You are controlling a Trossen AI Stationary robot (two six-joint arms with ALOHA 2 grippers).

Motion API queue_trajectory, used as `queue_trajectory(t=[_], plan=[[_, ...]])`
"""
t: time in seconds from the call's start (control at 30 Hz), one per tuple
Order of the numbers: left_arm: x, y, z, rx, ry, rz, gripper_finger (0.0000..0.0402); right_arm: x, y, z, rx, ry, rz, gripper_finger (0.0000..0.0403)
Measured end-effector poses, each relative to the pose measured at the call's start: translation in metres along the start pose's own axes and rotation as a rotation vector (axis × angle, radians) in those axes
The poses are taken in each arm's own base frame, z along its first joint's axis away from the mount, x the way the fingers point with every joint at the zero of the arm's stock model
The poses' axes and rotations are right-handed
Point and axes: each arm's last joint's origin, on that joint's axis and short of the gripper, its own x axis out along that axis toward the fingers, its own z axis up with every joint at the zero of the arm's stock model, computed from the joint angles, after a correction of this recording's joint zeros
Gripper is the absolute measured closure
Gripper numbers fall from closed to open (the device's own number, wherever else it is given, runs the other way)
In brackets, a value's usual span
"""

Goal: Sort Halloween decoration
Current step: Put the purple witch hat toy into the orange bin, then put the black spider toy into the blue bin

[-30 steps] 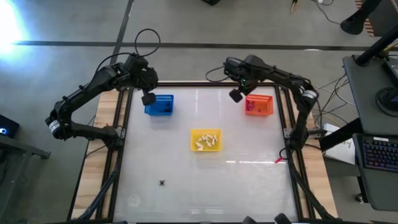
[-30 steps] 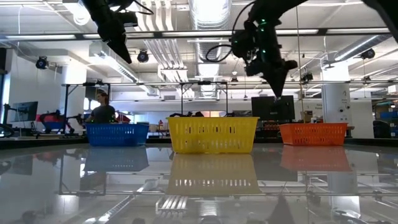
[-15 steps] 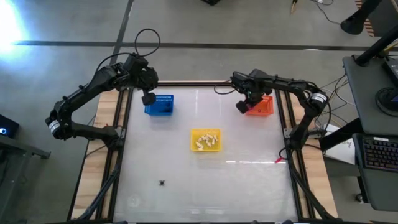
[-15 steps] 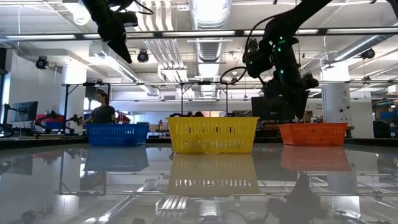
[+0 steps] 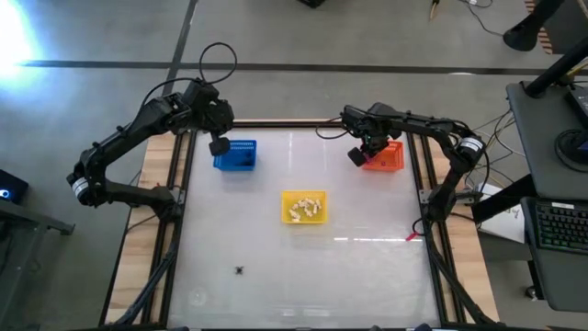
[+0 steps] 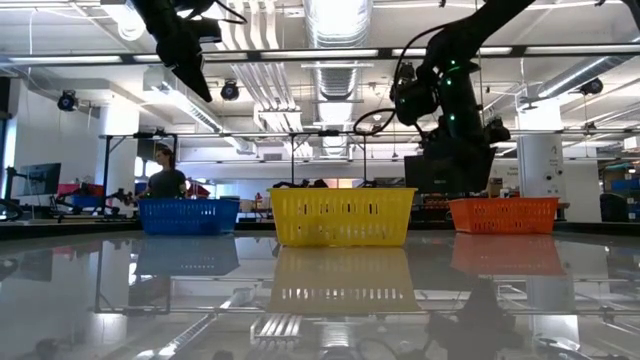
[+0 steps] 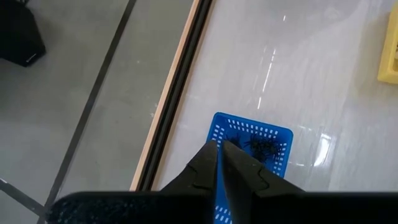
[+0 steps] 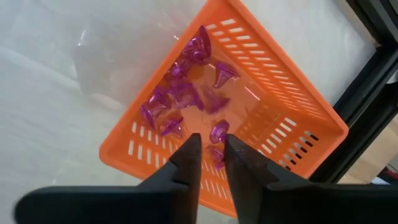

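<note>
We take the yellow basket [image 5: 303, 207] mid-table as our landmark; cream trinkets [image 5: 304, 211] lie in it. Our left gripper [image 5: 219, 145] hangs over the blue basket [image 5: 236, 154], up and left of the yellow one, fingers pressed together and empty, black spidery trinkets [image 7: 262, 145] beneath. Our right gripper [image 8: 211, 149] hovers over the orange basket [image 5: 385, 155], up and right, fingers slightly apart, with purple trinkets [image 8: 180, 93] below. One black trinket [image 5: 240, 270] lies on the table [image 5: 367, 267] below-left of the yellow basket.

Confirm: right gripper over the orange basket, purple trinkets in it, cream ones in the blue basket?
Not quite. The high view shows the cream trinkets in the yellow basket. The rest holds: right gripper over the orange basket, purple trinkets inside.
</note>
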Motion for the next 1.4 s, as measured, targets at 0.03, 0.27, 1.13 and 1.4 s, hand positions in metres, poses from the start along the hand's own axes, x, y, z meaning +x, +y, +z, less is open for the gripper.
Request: queue_trajectory(t=[0.03,0.27,1.13,1.4], plan=[[0.0,0.0,0.0,0.0,0.001,-0.001,0.0395,0.0,0.0,0.0,0.0,0.0,0.0,0.0333],[0.0,-0.001,-0.002,-0.01,0.018,-0.01,0.0353,-0.007,0.0,0.003,0.005,-0.014,0.017,0.0278],[0.022,-0.107,-0.035,-0.083,0.196,-0.615,0.0306,-0.114,-0.002,0.031,0.082,-0.33,0.256,0.0275],[0.025,-0.155,-0.056,-0.026,0.26,-0.704,0.0305,-0.124,-0.004,0.032,0.103,-0.358,0.272,0.0265]])
